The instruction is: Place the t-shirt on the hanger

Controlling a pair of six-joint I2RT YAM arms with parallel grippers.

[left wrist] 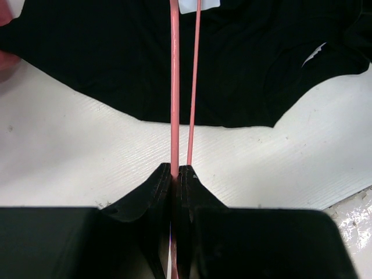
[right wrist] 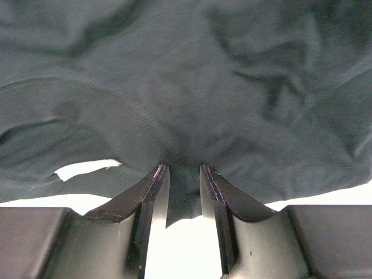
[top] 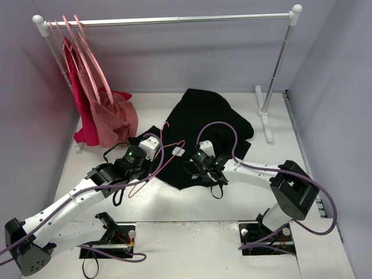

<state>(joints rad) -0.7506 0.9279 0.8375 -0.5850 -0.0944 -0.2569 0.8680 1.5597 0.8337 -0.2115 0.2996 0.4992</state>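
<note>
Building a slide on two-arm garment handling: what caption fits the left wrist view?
Left gripper clamped on the pale-pink hanger, black t-shirt lying ahead on the white table.

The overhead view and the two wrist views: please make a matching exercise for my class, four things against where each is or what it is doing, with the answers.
Things
1. left gripper
2. right gripper
3. t-shirt
4. crimson garment

States
A. hangs from the rail
B. shut on the thin pink hanger
C. lies rumpled on the table
D. open over the black fabric

Pairs: 1-B; 2-D; 3-C; 4-A
</note>
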